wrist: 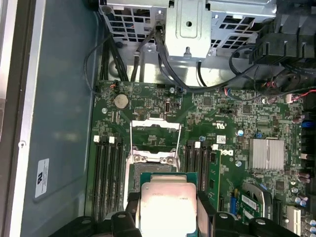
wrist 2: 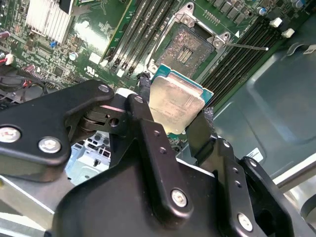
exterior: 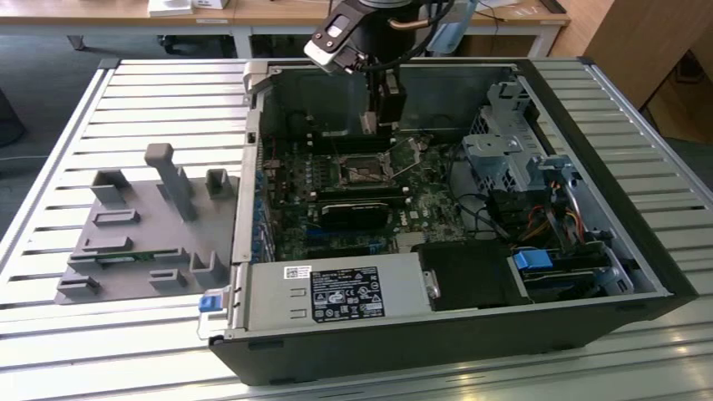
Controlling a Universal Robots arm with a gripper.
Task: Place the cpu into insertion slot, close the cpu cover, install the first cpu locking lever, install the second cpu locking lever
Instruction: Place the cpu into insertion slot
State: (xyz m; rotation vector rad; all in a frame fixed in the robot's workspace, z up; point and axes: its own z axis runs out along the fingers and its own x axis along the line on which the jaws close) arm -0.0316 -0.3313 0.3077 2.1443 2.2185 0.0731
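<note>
The cpu (wrist 2: 175, 103) is a flat square chip with a silvery top on a green edge. My gripper (wrist 2: 173, 107) is shut on it, one black finger (wrist 2: 144, 101) on each side. The chip (wrist: 168, 202) hangs a little above the board, beside the open insertion slot (wrist 2: 190, 47), whose contact field is bare. The cpu cover (wrist: 154, 121) is swung open beyond the slot, with a thin lever rod (wrist 2: 247, 47) sticking out sideways. In the exterior view my gripper (exterior: 376, 121) reaches down into the open computer case above the slot (exterior: 362, 173).
Memory slots (wrist: 108, 177) flank the socket on both sides. A black heatsink block (exterior: 356, 210) lies just in front of it, with a drive cage (exterior: 502, 159) and cables at the exterior view's right. A grey fixture plate (exterior: 145, 230) stands on the slatted table.
</note>
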